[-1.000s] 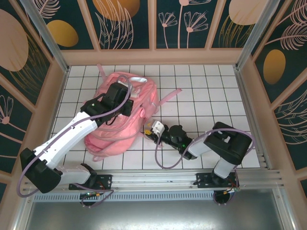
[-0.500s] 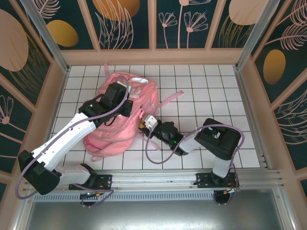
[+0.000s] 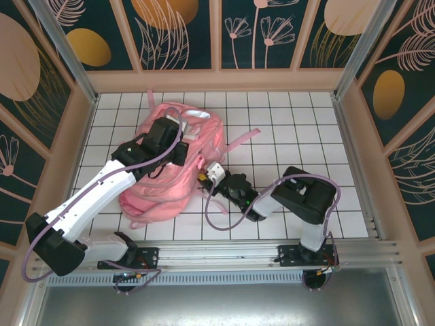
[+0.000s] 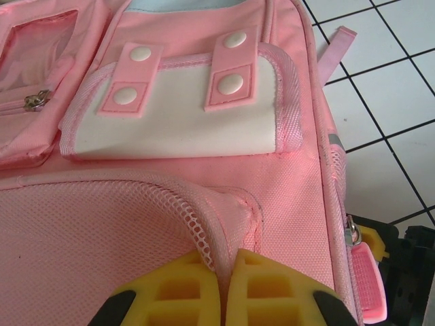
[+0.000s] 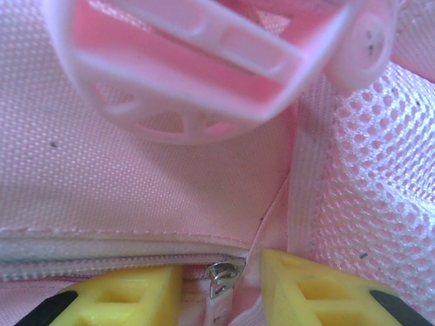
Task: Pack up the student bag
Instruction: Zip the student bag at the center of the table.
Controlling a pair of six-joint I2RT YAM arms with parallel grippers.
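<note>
White gridded table (image 3: 292, 129), dark floral wall panels (image 3: 183, 34), metal rail (image 3: 224, 252) along near edge

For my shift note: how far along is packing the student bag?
Done: left claw pinches the mesh pocket of the student bag, steadying it. In hand: right claw straddles the zipper pull, jaws apart. Left: gripping it, unzipping, packing.

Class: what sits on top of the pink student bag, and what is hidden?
The left hand sits on the student bag, pinching a mesh fold. The bag's contents and underside are covered.
</note>
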